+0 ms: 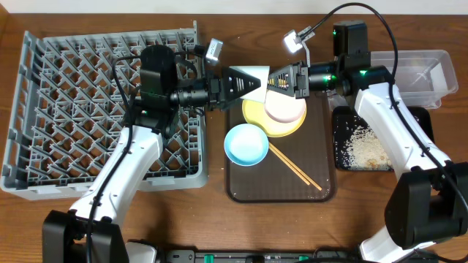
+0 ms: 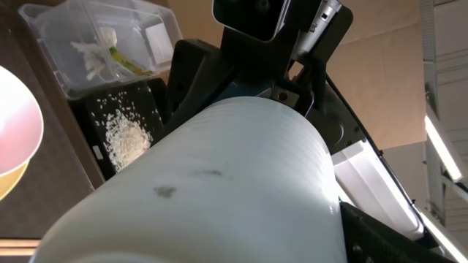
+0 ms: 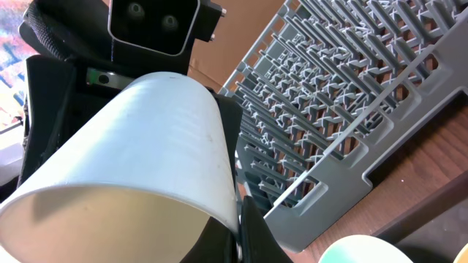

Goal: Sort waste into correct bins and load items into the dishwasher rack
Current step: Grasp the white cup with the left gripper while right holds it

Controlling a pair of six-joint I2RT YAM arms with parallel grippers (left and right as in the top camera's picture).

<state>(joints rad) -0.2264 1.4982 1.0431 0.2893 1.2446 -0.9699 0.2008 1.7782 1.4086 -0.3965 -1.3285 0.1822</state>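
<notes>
White cup (image 1: 252, 75) hangs at 11 o'clock of the yellow plate (image 1: 256, 118), right hand (image 1: 273, 79) pinching its rim, left hand (image 1: 239, 82) straddling its base, grip unclear

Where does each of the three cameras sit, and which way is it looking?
Overhead: fixed above the table, looking straight down on dishwasher rack, brown tray and both arms.
Left wrist: on the left arm, facing right past the white cup toward the clear tub and rice; left gripper's finger at lower right.
Right wrist: on the right arm, facing left into the cup's mouth, rack beyond; right gripper's finger at bottom.
Shared: both wrist views show the cup, from opposite ends.
</notes>
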